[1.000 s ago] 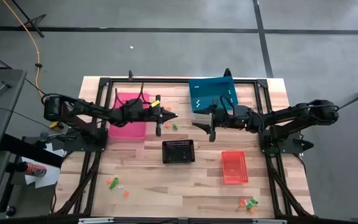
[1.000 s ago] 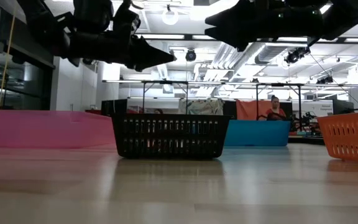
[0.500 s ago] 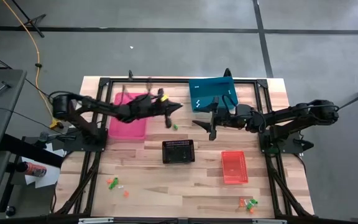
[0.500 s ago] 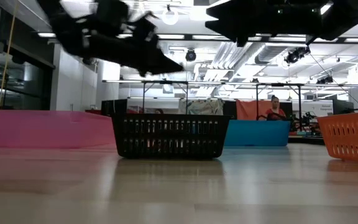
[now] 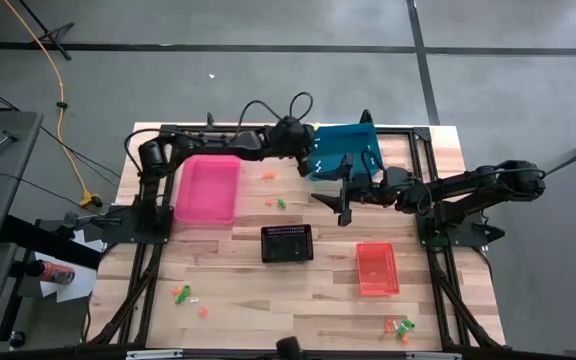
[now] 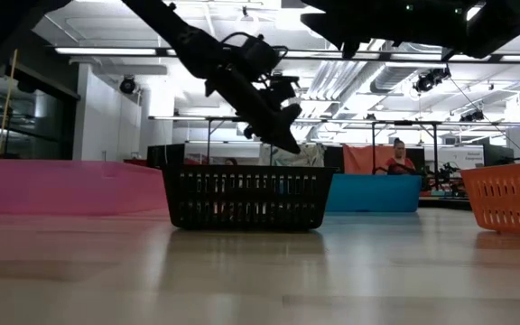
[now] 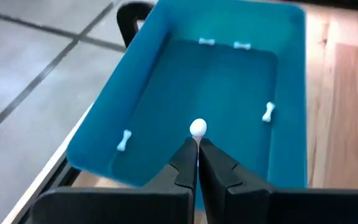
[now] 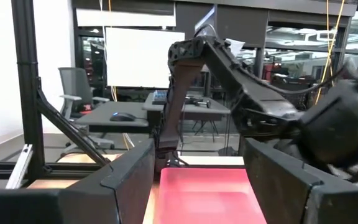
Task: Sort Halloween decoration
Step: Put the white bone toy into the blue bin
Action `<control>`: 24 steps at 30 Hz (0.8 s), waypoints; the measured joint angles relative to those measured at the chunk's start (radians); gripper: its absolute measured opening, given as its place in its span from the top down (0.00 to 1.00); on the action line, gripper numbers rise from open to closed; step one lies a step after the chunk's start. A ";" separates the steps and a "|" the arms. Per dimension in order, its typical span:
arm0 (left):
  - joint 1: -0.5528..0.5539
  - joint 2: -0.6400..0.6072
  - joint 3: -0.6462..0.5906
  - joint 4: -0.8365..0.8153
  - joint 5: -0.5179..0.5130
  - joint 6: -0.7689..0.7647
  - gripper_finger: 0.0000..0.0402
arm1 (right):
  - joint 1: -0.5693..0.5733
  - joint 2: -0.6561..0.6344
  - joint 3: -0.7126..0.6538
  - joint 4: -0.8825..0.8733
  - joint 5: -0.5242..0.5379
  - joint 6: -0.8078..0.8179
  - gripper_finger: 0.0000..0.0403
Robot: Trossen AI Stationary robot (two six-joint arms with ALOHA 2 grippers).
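My left gripper (image 7: 197,144) is shut on a small white trinket (image 7: 197,129) of the Halloween decoration, above the blue bin (image 5: 346,150) near its left wall. Several white bone-shaped trinkets (image 7: 268,111) lie on the bin's floor. Loose green and orange trinkets lie on the table between the arms (image 5: 281,203), at the near left (image 5: 183,294) and at the near right (image 5: 400,326). My right gripper (image 5: 343,205) hangs open above the table's middle, just near of the blue bin, with nothing between its fingers. My left gripper pinches the white trinket between its two fingertips. The trinket's rounded end (image 7: 197,127) sticks out past the tips. The fingers slant downward, coming from the table's left. The trinket is lifted clear, above the blue bin's floor.
A pink bin (image 5: 206,188) stands at the far left, a black mesh basket (image 5: 287,243) in the middle and a red bin (image 5: 377,268) at the near right. A black frame (image 5: 268,128) runs around the table's edges.
My left gripper has swung from beside the pink bin toward the table's far right, over the blue bin, and tipped nose-down. It has stayed shut.
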 joint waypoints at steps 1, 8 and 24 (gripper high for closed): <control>0.000 0.001 0.006 -0.009 0.001 0.000 1.00 | 0.000 0.000 0.000 0.000 0.000 0.000 0.40; -0.016 0.000 0.009 0.000 0.029 0.028 0.95 | 0.000 0.000 0.000 0.002 0.000 -0.008 0.40; -0.056 -0.232 -0.001 -0.390 0.026 0.107 0.51 | 0.000 -0.005 0.000 -0.013 -0.001 -0.008 0.40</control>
